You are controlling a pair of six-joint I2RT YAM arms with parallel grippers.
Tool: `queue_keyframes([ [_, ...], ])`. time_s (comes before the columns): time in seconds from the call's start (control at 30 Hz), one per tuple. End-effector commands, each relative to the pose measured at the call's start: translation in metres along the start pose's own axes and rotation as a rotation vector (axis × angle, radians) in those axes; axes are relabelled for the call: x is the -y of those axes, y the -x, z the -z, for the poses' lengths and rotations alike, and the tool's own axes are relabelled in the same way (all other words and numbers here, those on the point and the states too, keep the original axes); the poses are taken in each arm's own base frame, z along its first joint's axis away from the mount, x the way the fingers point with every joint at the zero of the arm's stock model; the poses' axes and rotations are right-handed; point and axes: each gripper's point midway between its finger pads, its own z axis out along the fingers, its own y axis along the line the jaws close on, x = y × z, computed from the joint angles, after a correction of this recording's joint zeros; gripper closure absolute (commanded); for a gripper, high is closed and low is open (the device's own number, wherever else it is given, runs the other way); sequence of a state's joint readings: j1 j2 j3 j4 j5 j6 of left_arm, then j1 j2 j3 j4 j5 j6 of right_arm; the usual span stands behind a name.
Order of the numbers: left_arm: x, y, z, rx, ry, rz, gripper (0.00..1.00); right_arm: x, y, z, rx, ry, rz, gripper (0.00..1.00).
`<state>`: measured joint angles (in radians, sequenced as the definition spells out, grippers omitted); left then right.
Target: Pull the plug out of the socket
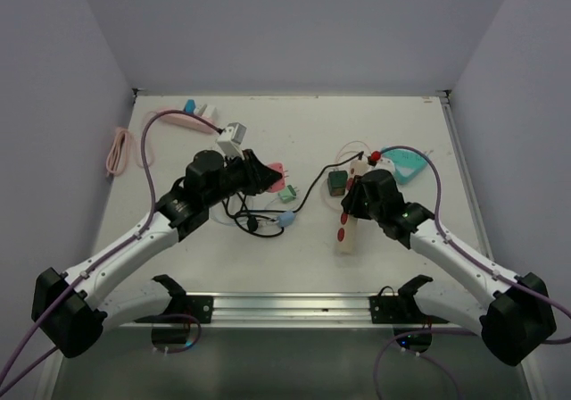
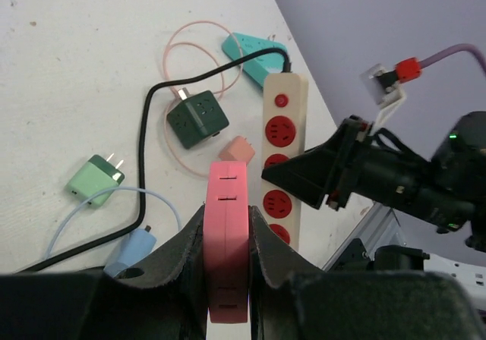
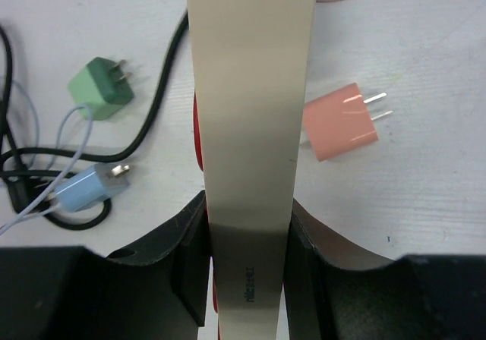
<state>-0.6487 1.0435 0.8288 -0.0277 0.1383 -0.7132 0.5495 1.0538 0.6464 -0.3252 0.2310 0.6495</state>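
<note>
The left end effector is closed tight on a pink plug, its pads flat against the two broad faces, and the plug stands on edge above the worktop. The right end effector is likewise clamped, gripping the socket face and the back of the cream power strip with the red sockets. Seen from above, plug and strip are apart, with a dark green charger cube lying between them. The plug therefore looks free of its socket, and its bare pins are visible from above. To finish well, the right arm should hold the strip firm while the left keeps the freed plug away from it. The left arm should also lift the plug clear of the black cable, the salmon two-pin plug and the green plug before letting go.
</note>
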Motion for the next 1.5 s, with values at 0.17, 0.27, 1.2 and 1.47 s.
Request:
queue_keyframes([
  [0.17, -0.028, -0.034, -0.058, -0.130, 0.011, -0.030, 0.94, -0.093, 0.071, 0.060, 0.166, 0.442, 0.122, 1.00],
  [0.27, -0.034, -0.032, -0.077, -0.130, 0.021, -0.034, 0.90, -0.104, 0.070, 0.069, 0.159, 0.509, 0.139, 1.00],
  [1.2, -0.089, -0.016, -0.093, -0.098, 0.173, -0.010, 0.01, -0.157, 0.043, 0.110, 0.050, 0.763, 0.309, 1.00],
  [1.47, -0.135, 0.033, -0.011, 0.064, 0.432, -0.001, 0.01, -0.218, 0.022, 0.121, -0.029, 0.890, 0.439, 1.00],
])
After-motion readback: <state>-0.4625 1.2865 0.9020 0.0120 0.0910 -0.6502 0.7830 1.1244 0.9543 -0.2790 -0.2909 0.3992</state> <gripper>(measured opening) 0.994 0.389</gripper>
